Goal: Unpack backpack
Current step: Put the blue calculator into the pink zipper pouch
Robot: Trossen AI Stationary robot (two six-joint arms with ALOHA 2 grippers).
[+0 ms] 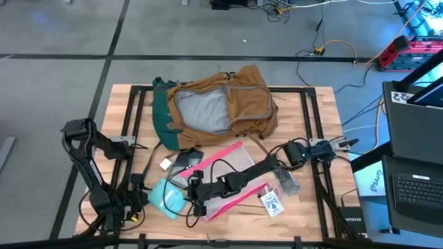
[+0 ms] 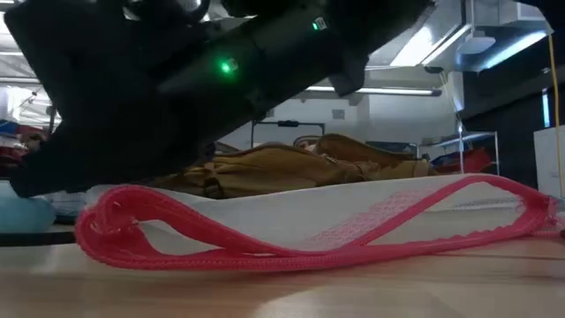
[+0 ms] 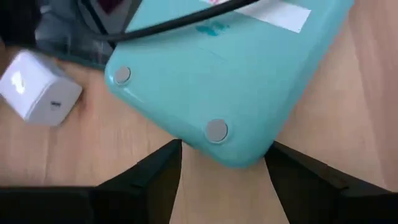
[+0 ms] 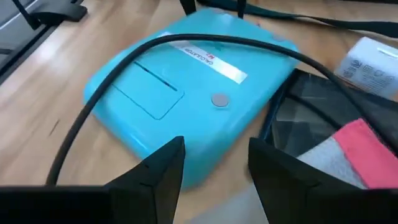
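High view: backpack (image 1: 221, 104) beyond pink-edged pouch (image 1: 232, 181), teal case (image 1: 168, 198), perhaps a charger (image 1: 166, 164).

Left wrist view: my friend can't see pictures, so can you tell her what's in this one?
A turquoise calculator lies face down on the wooden table, and the left gripper waits open right at its rounded corner. A black cable crosses it, and a small white charger block sits beside it.

Overhead looks down at a slant; low camera level; both wrist cameras close on teal case (image 3: 236, 74).
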